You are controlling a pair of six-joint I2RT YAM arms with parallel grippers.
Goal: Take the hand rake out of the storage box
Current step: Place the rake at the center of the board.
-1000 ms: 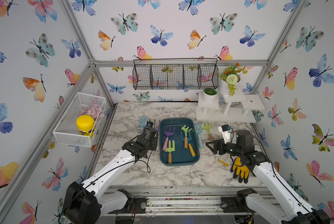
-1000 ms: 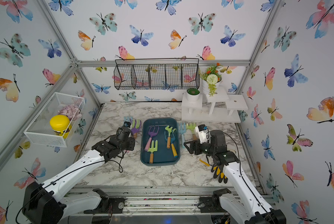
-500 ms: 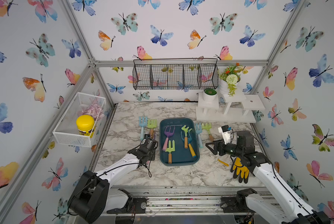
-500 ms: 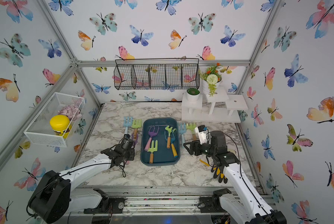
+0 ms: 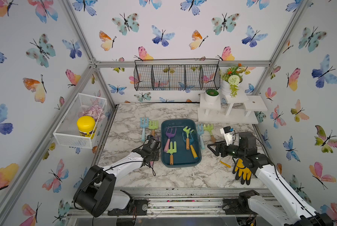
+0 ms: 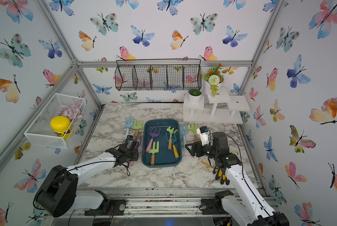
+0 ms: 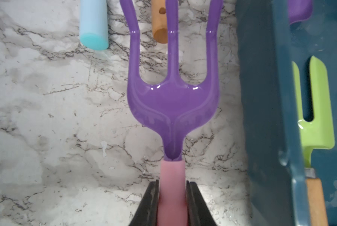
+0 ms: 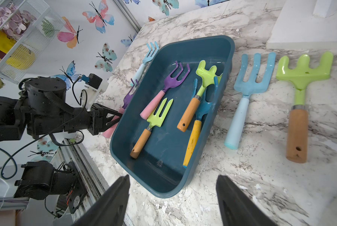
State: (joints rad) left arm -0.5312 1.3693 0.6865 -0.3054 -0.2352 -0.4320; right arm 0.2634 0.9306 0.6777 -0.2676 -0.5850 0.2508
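Note:
A purple hand rake (image 7: 173, 105) with a pink handle lies low over the marble, just outside the left wall of the dark teal storage box (image 5: 180, 165) (image 6: 161, 165) (image 7: 261, 97). My left gripper (image 7: 172, 187) (image 5: 154, 154) is shut on its pink handle; the right wrist view shows the same grip (image 8: 113, 120). My right gripper (image 8: 172, 177) (image 5: 210, 149) stands open to the right of the box with nothing between its fingers. Inside the box lie another purple rake (image 8: 175, 78), a green fork (image 8: 159, 115), a green rake (image 8: 204, 76) and a blue tool.
A light blue fork (image 5: 144, 125) and a green rake (image 5: 153, 126) lie left of the box. Another blue fork (image 5: 200, 133) and green rake (image 5: 209, 130) lie to its right. A yellow-black glove (image 5: 242, 172) lies under my right arm. A white stand (image 5: 228, 115) sits at the back right.
My left arm has drawn back toward the front and come down beside the box, still holding the purple rake. The tools at the left are uncovered. The right arm has stayed put.

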